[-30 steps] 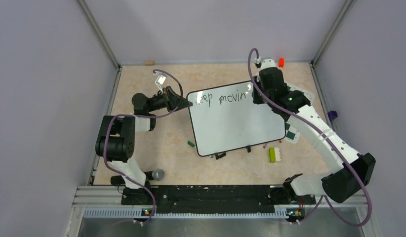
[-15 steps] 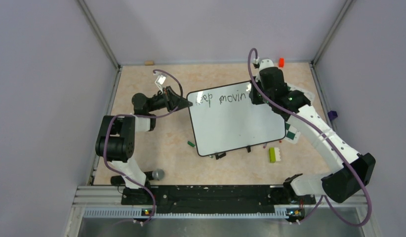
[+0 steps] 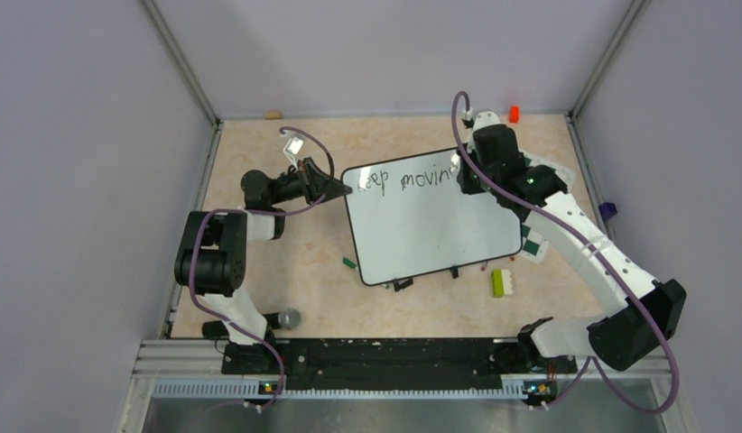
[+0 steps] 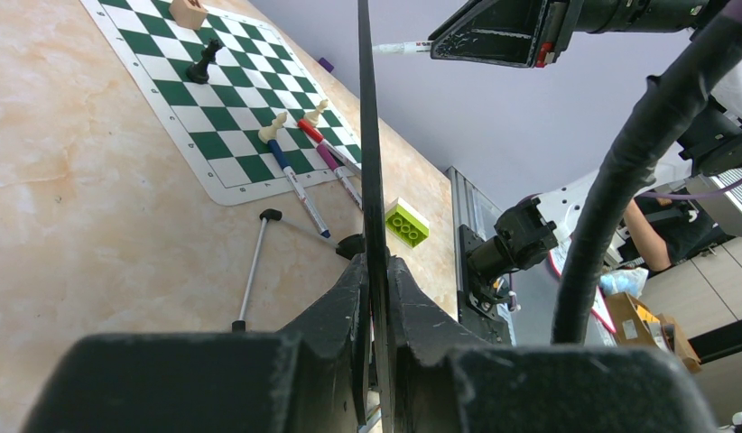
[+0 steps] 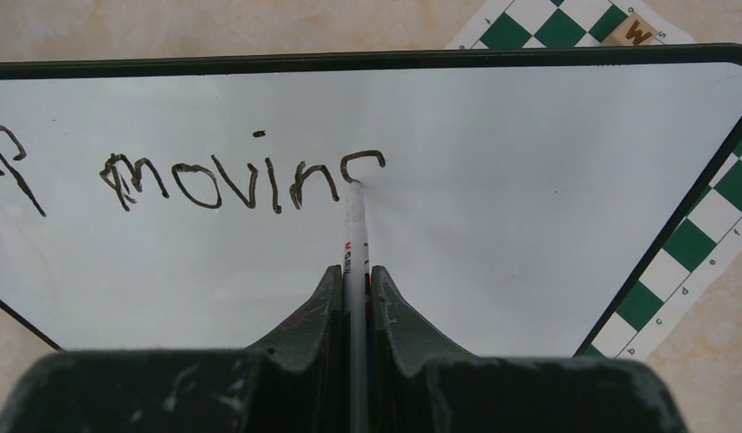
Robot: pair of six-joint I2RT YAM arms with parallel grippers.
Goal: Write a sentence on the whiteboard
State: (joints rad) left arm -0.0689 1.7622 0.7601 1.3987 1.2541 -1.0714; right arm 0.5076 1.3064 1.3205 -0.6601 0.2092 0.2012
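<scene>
The glossy white, black-rimmed whiteboard [image 3: 435,230] lay toward the far edge of the counter [image 3: 291,271], its left rim clamped in the left end effector [image 3: 342,188]. The right end effector [image 5: 357,289] pinched a white marker [image 5: 353,221], tip touching the last letter of the dark handwritten sentence [image 5: 223,180].

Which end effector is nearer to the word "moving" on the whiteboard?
Right. The right end effector holds the marker with its tip on the last stroke of "moving"; the left end effector clamps the whiteboard at its left edge, at the line's other end.
</scene>
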